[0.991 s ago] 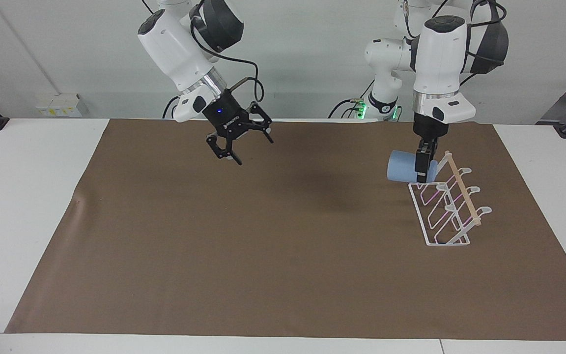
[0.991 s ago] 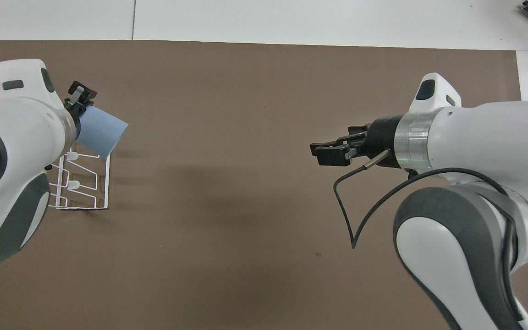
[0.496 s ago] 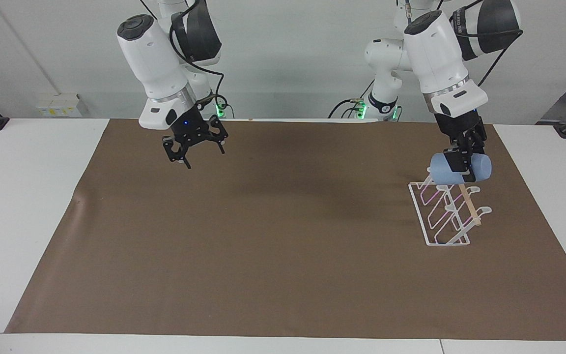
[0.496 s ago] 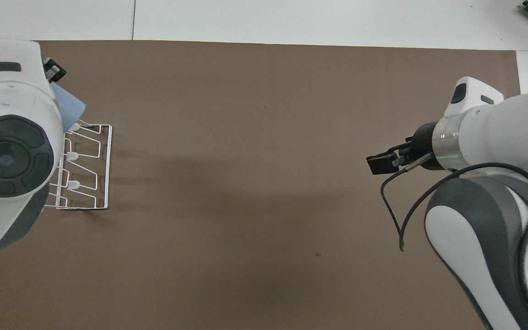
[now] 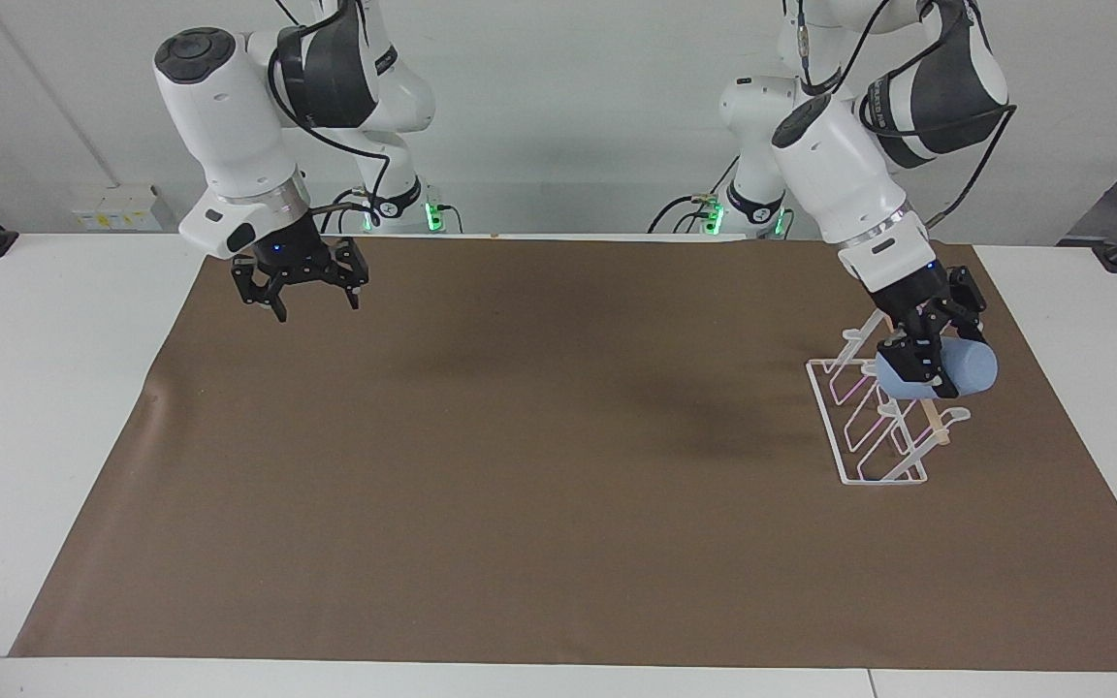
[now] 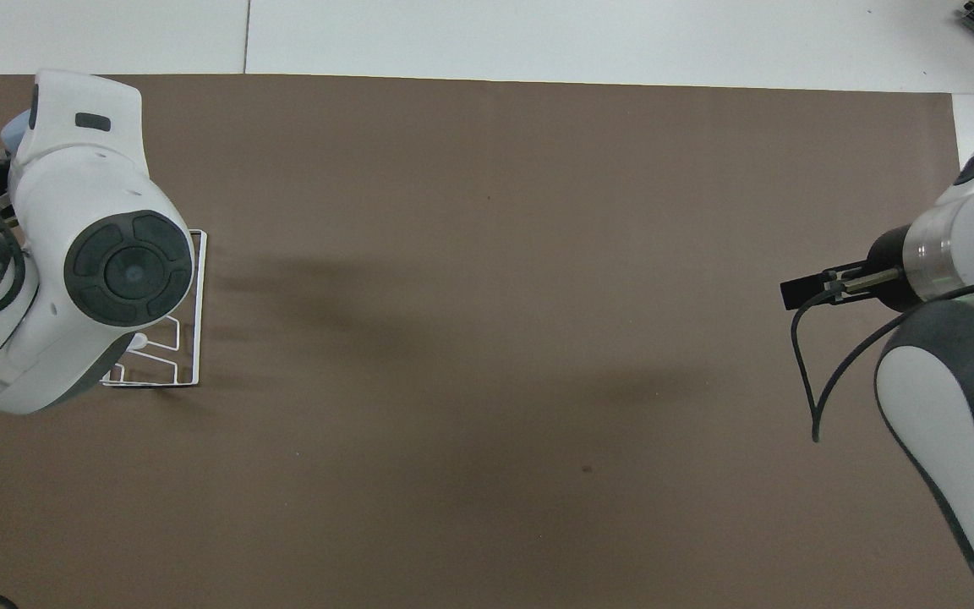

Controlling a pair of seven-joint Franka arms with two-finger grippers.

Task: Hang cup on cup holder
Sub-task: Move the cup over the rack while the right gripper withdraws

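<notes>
blue cup clamped sideways in left claw over cup holder; right claw spread, raised.

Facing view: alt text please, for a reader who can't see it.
The left gripper holds a light-blue cup on its side over the white wire cup holder. The right gripper hangs open above the brown mat.

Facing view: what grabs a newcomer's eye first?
The light-blue cup, lying sideways in the left gripper, held over the white wire cup holder at the left arm's end of the brown mat. Next, the right gripper, open and empty, hanging over the mat's corner near its own base.
</notes>
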